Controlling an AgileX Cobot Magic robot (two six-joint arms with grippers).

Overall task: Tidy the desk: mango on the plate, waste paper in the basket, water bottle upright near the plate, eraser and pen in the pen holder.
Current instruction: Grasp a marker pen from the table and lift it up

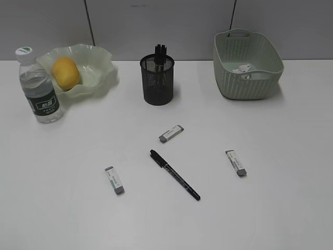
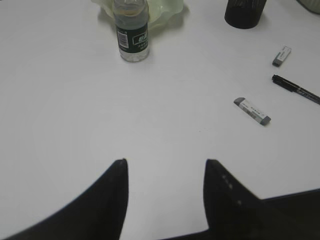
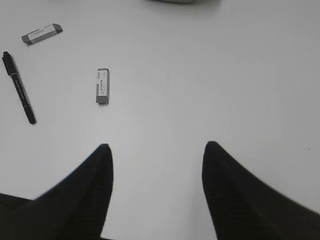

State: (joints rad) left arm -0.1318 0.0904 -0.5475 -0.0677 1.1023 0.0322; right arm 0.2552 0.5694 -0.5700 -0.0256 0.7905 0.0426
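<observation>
The mango (image 1: 65, 72) lies in the wavy green plate (image 1: 99, 67), and the water bottle (image 1: 39, 86) stands upright beside it. White waste paper (image 1: 243, 70) sits inside the basket (image 1: 248, 65). The black mesh pen holder (image 1: 157, 80) has dark pens sticking out. Three erasers (image 1: 171, 134) (image 1: 114, 180) (image 1: 235, 163) and a black pen (image 1: 175, 175) lie loose on the desk (image 1: 57, 208). Neither gripper shows in the exterior view. My left gripper (image 2: 166, 161) is open over bare desk, with the bottle (image 2: 131, 31) far ahead. My right gripper (image 3: 156, 145) is open and empty; an eraser (image 3: 102, 86) lies ahead to its left.
In the left wrist view an eraser (image 2: 252, 111), a second eraser (image 2: 282, 56) and the pen (image 2: 296, 89) lie to the right, the pen holder (image 2: 242, 12) at the top. The right wrist view shows the pen (image 3: 19, 87) and another eraser (image 3: 42, 33) at far left.
</observation>
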